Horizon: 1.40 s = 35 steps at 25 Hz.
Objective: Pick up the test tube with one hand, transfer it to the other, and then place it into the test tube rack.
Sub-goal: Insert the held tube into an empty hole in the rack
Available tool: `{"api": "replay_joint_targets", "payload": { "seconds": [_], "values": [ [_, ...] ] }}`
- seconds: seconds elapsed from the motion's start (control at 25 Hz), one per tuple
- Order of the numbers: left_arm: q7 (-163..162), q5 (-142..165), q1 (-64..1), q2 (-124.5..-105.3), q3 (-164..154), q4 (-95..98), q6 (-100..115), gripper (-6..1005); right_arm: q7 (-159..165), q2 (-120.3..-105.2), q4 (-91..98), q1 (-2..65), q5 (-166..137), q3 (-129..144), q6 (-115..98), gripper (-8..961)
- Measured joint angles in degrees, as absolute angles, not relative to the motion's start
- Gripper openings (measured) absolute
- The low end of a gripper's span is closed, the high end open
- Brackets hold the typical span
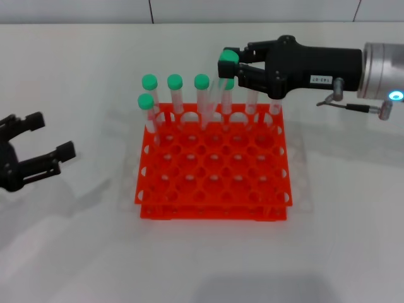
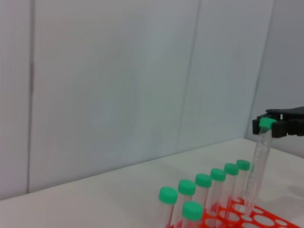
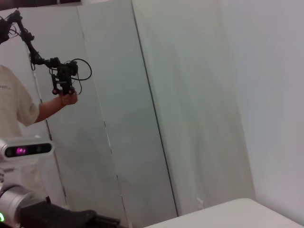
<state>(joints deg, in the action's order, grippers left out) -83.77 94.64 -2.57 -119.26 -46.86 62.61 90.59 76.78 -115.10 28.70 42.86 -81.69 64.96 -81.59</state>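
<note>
My right gripper [image 1: 231, 62], black with a small white label, is shut on the green cap of a clear test tube [image 1: 216, 95]. It holds the tube tilted over the back row of the orange-red rack [image 1: 214, 211], with the lower end at the holes. The left wrist view shows the same gripper [image 2: 278, 124], the tube [image 2: 256, 161] and the rack [image 2: 247, 219]. Several other green-capped tubes [image 1: 175, 82] stand in the rack's back rows. My left gripper [image 1: 53, 136], black and unlabelled, is open and empty at the left of the table, apart from the rack.
The white table [image 1: 328, 240] surrounds the rack. A pale wall [image 2: 118, 85] stands behind it. The right wrist view shows a person [image 3: 19, 109] holding a device off the table.
</note>
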Motion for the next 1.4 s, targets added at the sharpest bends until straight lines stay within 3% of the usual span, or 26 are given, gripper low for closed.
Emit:
{"api": "replay_joint_targets", "payload": {
  "seconds": [0.72,1.4],
  "values": [
    [-76.84,97.70,-0.83,-119.12,-37.79,54.17,94.22,888,77.53,-115.23,28.92,50.31,-82.18,72.07,-74.66,254],
    [-76.75,102.40,-4.60,-118.91,-36.38,50.82,94.01,889,79.38,-115.86,28.64,53.01,-82.19,77.50,-68.37,256]
  ]
}}
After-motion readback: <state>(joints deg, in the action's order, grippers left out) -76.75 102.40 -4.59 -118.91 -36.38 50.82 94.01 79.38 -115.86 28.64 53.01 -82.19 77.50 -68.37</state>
